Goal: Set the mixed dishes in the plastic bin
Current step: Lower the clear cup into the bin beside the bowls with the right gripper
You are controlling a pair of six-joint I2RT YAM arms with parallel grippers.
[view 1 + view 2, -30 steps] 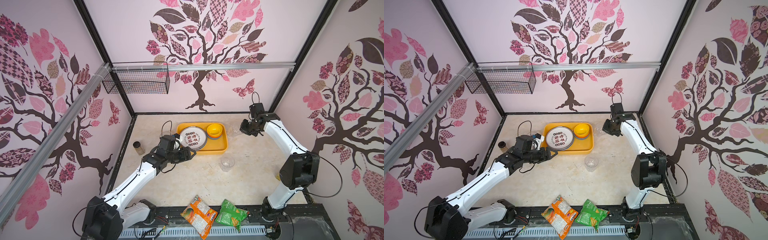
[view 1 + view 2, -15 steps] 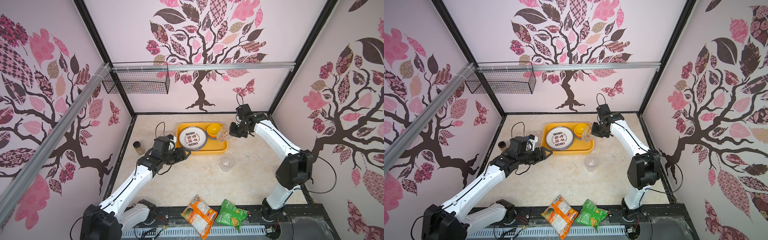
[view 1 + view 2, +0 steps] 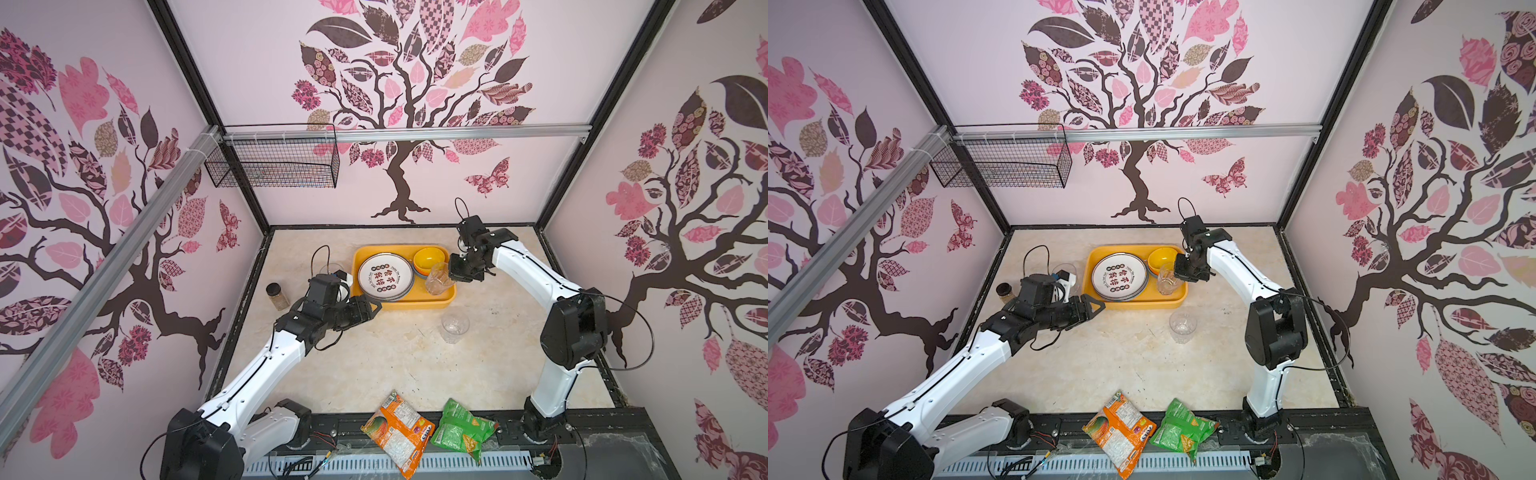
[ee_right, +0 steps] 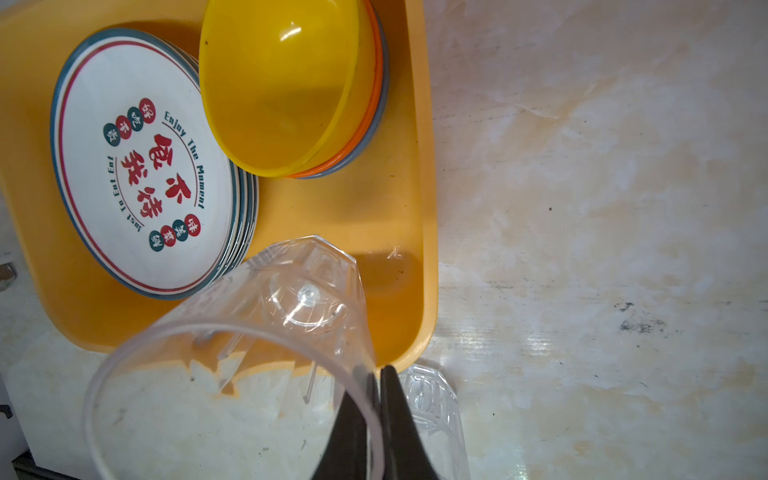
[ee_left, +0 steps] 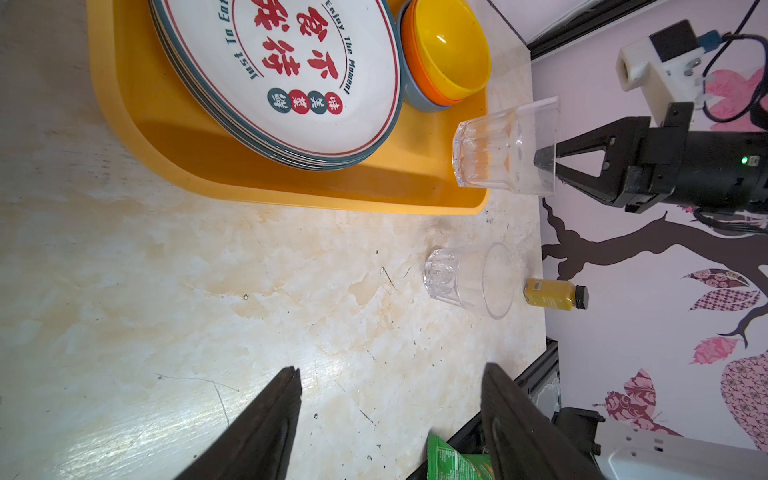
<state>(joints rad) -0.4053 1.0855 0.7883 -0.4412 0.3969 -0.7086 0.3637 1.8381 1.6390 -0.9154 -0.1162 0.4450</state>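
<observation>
your right gripper (image 4: 379,372) was clenched on the rim of a clear cup (image 3: 438,280), holding it upright over the corner of the plastic bin (image 3: 415,305) nearest to the second clear cup (image 3: 455,326), which stood outside the bin. your left gripper (image 5: 390,368) was released and empty near the bin's opposite end; plates (image 3: 385,276) and bowls (image 3: 430,258) lay inside the bin.

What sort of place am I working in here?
Likely a staged robot test booth, not a real kitchen: pink tree-decal wall panels, a silver aluminium frame rail across them, and a beige marble-look tabletop boxed in by black framing.
</observation>
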